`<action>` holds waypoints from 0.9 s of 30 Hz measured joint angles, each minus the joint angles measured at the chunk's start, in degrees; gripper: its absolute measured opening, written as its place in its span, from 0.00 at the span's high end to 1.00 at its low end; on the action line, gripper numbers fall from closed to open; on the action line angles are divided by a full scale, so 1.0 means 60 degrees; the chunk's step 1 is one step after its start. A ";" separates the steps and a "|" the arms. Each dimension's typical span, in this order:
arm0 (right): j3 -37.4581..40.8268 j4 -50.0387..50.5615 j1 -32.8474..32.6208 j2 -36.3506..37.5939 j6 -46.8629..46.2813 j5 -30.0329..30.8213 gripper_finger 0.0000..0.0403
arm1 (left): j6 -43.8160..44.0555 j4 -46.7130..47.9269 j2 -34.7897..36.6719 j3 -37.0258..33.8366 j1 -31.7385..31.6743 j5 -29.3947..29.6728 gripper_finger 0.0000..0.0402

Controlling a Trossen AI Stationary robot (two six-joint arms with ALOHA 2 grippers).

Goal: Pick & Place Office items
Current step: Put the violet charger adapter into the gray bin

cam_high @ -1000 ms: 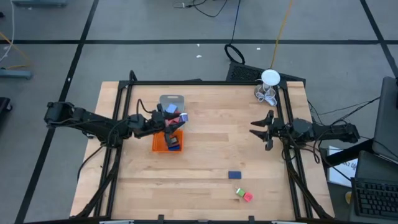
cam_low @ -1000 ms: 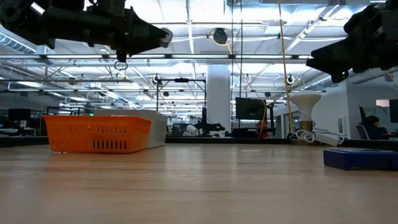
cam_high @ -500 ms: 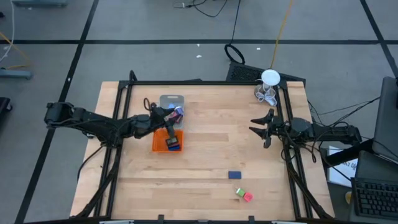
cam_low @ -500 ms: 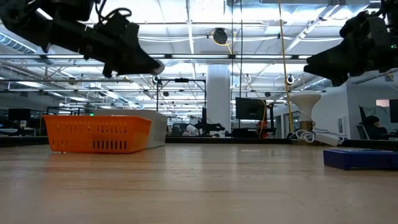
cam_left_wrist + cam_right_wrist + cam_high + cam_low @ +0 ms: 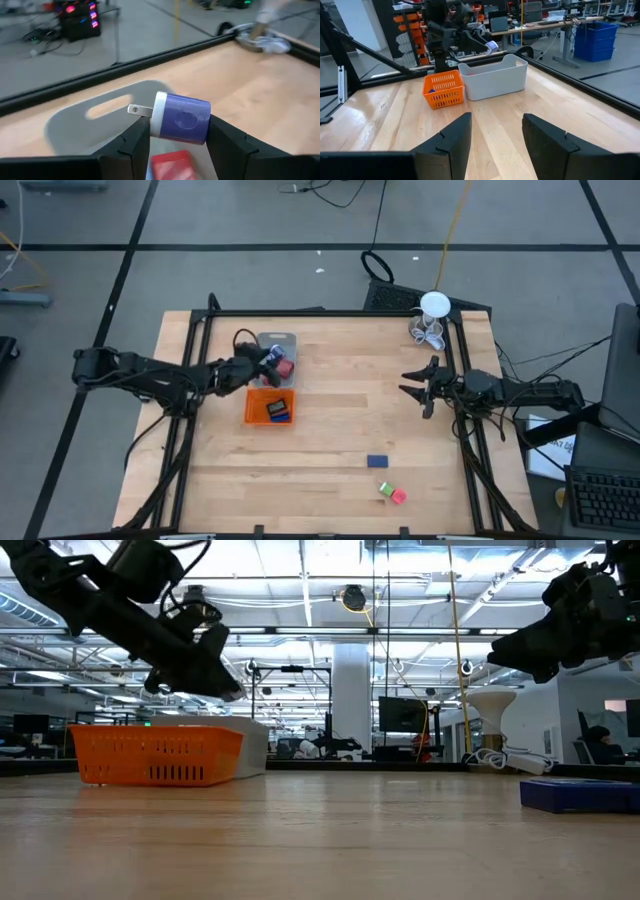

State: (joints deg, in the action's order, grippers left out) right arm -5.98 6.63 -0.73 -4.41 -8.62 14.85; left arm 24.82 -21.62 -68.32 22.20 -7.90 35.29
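Office items lie scattered on the worktop (image 5: 330,430), and the grey tray (image 5: 285,340) serves as the landmark. Nearest the front edge, well apart from the grey tray, a pink piece (image 5: 399,496) touches a green piece (image 5: 385,489), and a blue block (image 5: 377,462) lies just behind them, its long axis running across the worktop; in the low view it shows flat on the wood (image 5: 578,794). Closer to the grey tray, the orange tray (image 5: 269,407) sits touching its front side and holds a blue piece (image 5: 279,411) and a dark one that is too small to make out. Inside the grey tray lies a red piece (image 5: 171,167).

Over the grey tray hangs the left gripper (image 5: 176,131), clamped on a purple plug adapter (image 5: 181,118) with a white face. The adapter lies on its side, its long axis level, its metal prongs (image 5: 139,110) pointing towards the tray's handle slot. From the level view the left gripper (image 5: 205,670) is above both trays, clear of their rims.

Across the worktop from the grey tray, near the far side rail, the right gripper (image 5: 415,387) hovers with its fingers apart and nothing between them, facing the trays. Beyond it, at the back corner, stands a white round thing with wire loops (image 5: 431,320).
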 joint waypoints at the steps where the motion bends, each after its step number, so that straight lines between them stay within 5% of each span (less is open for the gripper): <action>1: 0.0002 -0.0022 0.0000 -0.0018 -0.0021 0.0002 0.59 | 0.0151 0.0104 -0.0013 0.0001 -0.0123 0.0045 0.59; 11: 0.0007 -0.0210 0.0000 -0.0036 -0.0023 0.0022 0.59 | 0.1650 0.1154 -0.0006 0.0011 -0.1165 0.0121 0.58; 27: 0.0007 -0.0262 0.0000 -0.0035 -0.0021 0.0015 0.59 | 0.1989 0.1217 -0.0006 0.0011 -0.1388 0.0112 0.54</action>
State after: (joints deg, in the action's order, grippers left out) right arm -5.93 5.06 -0.73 -4.62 -8.74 14.94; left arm 36.75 -14.32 -68.36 22.26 -16.23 35.97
